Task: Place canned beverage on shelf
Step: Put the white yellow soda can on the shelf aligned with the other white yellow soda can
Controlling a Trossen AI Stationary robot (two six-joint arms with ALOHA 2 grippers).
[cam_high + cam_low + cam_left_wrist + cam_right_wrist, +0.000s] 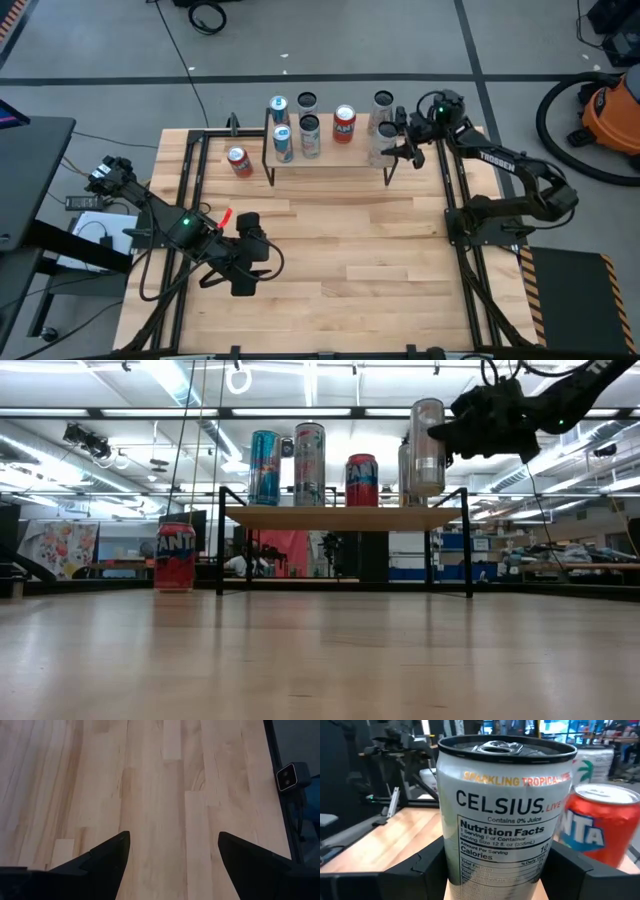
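The right tool [392,140] grips a silver Celsius can [502,815], its two dark fingers [420,870] pressed against the can's sides. In the low view the can [427,445] is upright at the right end of the shelf [345,517], and its base appears raised slightly above the board. A second silver can [405,472] stands directly behind it.

The shelf [330,158] sits at the far edge of the wooden surface [380,260]. On it, from left to right, stand a blue can [264,467], a tall silver can [309,463] and a red Fanta can [361,480]. In the right wrist view the red Fanta can [597,825] is just beside the held can.

Another red Fanta can [175,557] stands on the surface to the left of the shelf, apart from it.

The left tool [243,262] waits over the near left part of the surface, fingers [107,857] spread wide and holding nothing.
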